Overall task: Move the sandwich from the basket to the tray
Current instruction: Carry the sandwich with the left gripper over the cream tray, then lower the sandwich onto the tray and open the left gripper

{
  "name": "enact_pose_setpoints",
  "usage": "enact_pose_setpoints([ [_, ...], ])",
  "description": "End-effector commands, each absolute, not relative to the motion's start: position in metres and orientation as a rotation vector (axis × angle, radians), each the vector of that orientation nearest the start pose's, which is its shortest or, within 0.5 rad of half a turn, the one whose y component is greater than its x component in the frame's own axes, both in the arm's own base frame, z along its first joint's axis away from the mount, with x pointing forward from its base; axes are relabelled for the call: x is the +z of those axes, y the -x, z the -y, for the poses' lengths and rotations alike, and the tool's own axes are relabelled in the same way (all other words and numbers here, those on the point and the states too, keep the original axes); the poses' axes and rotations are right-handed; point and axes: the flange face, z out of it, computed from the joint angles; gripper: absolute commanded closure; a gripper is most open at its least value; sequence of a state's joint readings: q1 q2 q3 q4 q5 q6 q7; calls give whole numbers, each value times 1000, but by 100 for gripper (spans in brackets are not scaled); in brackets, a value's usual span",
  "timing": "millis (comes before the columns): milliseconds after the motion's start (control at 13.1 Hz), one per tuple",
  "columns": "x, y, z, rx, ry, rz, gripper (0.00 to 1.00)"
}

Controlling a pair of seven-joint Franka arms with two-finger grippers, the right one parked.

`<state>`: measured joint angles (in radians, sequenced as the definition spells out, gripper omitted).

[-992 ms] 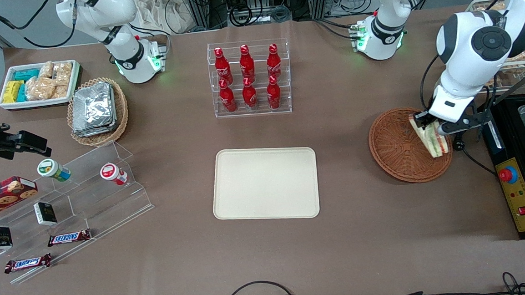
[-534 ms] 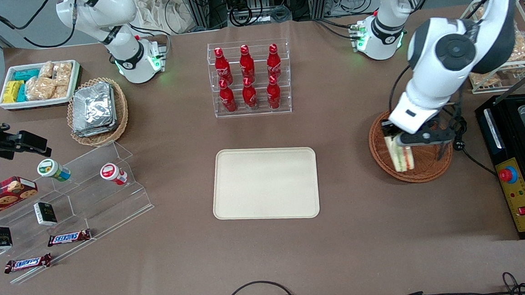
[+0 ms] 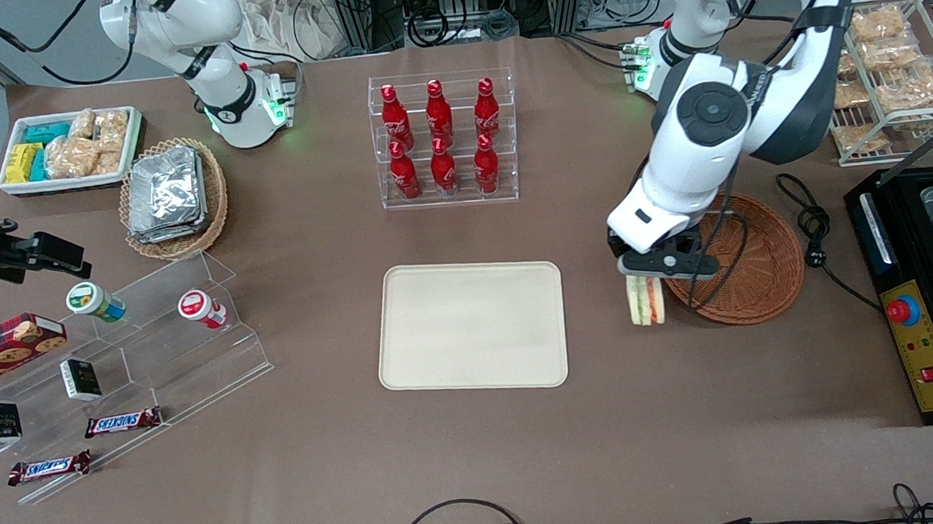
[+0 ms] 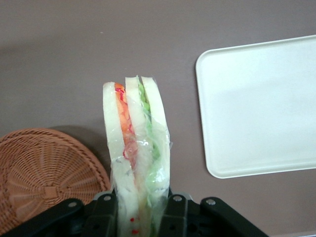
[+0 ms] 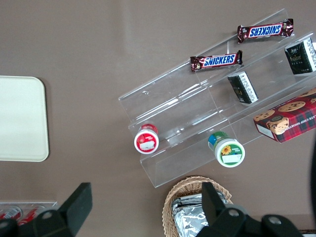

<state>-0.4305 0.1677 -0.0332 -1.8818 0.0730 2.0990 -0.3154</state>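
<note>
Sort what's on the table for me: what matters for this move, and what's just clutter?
In play:
- sandwich, held by the pincer, between basket and tray
- basket
- tray

Clutter:
- cola bottles
- foil packets
- Snickers bars
- cookie box

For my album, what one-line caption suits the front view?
Hand grips the sandwich between basket and tray.

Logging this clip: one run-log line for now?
phase: transfer | pincer: shut on sandwich | position: between basket and tray | tray: bare
</note>
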Motion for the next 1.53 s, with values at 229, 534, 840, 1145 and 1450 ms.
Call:
enact_pose_setpoints([
  [229, 390, -562, 362, -179, 3143, -192, 72],
  [534, 337, -562, 386, -192, 3152, -208, 71],
  [840, 302, -558, 406, -222, 3178, -249, 71],
  [1145, 251, -551, 423, -215, 3197, -283, 70],
  [1450, 222, -549, 423, -170, 3186, -287, 70],
])
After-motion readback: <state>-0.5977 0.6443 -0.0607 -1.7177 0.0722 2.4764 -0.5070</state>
